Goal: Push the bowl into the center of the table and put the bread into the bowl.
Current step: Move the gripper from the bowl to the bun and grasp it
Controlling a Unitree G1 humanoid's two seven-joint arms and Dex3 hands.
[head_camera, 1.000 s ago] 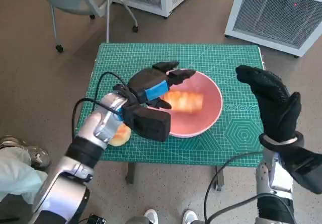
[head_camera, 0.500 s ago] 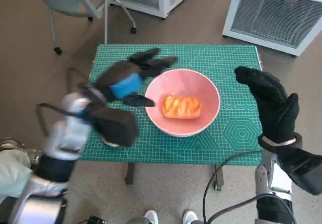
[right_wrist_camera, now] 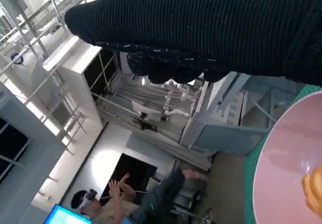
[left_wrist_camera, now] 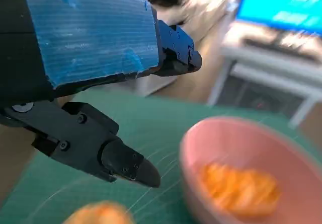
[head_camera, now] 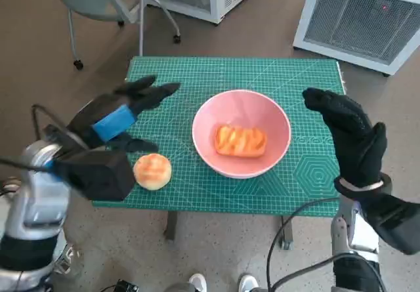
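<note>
Left hand withdrew; bread lies in bowl.

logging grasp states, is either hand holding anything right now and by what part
Nothing is held. The left hand hangs open above the mat, clear of the round bun. The right hand is open beside the bowl.

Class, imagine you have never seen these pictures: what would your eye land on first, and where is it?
First the pink bowl near the middle of the green mat, with an orange-glazed bread lying inside it. Next a round bun on the mat near the front edge, just beside the left hand, which holds nothing. The gloved right hand hangs open beside the bowl.
</note>
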